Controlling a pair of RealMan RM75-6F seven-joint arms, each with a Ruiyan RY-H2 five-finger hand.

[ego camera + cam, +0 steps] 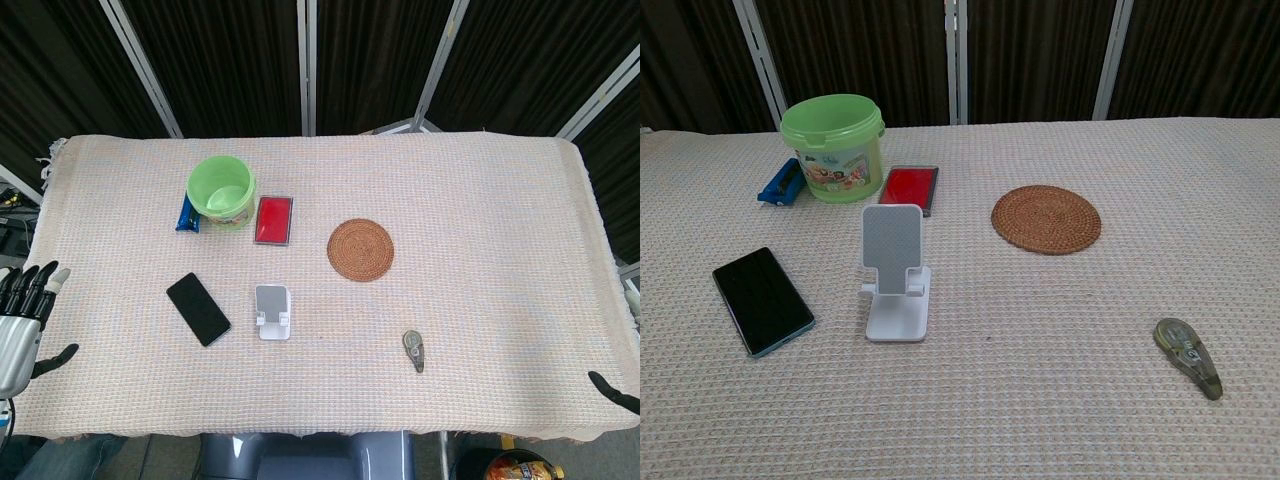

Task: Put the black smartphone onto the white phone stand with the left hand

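The black smartphone [198,308] [762,300] lies flat, screen up, on the woven cloth, left of the white phone stand [272,312] [896,271]. The stand is upright and holds nothing. My left hand [20,325] hovers at the table's left edge, well left of the phone, with fingers spread apart and nothing in it. Only a dark fingertip of my right hand [612,390] shows at the right edge of the head view. The chest view shows neither hand.
A green bucket [221,190] stands behind the phone with a blue object [187,214] at its left and a red flat case [273,220] at its right. A round woven coaster [360,249] lies mid-table. A grey correction-tape dispenser [414,350] lies front right.
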